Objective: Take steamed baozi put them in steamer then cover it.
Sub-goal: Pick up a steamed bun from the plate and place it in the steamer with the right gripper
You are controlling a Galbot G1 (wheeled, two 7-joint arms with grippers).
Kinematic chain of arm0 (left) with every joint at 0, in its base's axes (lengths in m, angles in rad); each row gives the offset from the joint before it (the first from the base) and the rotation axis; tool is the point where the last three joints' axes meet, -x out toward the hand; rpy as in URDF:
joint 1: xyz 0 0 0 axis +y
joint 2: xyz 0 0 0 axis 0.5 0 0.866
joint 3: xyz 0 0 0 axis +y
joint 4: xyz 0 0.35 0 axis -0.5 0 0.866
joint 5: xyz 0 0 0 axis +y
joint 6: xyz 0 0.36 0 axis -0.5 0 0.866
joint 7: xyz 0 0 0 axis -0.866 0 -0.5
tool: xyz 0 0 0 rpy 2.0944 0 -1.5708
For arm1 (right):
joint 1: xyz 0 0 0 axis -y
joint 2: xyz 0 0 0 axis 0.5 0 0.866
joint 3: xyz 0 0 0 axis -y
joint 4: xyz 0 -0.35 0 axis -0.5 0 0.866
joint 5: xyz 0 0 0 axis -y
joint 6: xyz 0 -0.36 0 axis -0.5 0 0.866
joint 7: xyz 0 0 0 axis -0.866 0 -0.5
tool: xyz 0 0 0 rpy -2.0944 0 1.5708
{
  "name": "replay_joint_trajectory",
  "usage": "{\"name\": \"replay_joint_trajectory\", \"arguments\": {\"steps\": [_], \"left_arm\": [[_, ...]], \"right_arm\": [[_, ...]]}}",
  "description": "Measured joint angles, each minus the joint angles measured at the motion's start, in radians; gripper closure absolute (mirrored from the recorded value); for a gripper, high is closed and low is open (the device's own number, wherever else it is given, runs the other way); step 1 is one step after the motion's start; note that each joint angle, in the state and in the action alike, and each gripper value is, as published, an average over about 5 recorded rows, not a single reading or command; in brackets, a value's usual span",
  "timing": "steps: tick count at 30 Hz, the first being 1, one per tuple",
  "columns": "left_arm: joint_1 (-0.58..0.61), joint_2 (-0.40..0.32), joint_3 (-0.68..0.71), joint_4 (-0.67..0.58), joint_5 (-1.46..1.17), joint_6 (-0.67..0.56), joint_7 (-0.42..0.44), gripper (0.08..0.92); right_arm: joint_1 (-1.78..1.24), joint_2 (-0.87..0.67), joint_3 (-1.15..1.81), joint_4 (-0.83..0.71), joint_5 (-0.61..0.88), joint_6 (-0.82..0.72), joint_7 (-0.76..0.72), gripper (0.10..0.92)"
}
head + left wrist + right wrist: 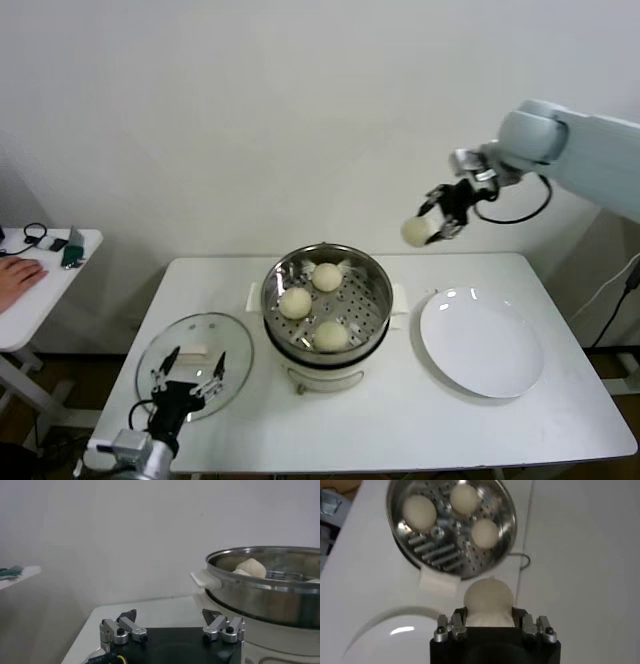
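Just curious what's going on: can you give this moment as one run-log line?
right gripper: holding fourth baozi aloft | steamer: three baozi inside | left gripper: open, near cover | plate: bare

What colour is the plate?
White, glossy; the plate shows best in the head view.

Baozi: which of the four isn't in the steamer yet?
The baozi held in the right gripper, up in the air above the table. The other three baozi sit on the steamer floor.

Shiny perforated metal is seen on the steamer (pixel 372 300); smooth matt dough on the baozi (pixel 295 302); clear glass on the cover (pixel 160 350); gloss on the white plate (pixel 482 342).
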Motion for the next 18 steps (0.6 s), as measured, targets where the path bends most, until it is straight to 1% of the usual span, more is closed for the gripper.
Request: {"name": "replay_joint_trajectory", "arguments": {"steps": [7, 18], "left_arm": [[-0.006, 0.001, -0.006, 0.003, -0.005, 0.003, 0.001, 0.177], [-0.011, -0.008, -0.008, 0.011, -0.004, 0.004, 0.0, 0.177]], "right_arm": [[-0.076, 0.057, 0.011, 0.066, -0.01, -0.062, 0.063, 0.414], [-0.239, 0.106, 0.052, 0.047, -0.075, -0.101, 0.123, 0.414]]}}
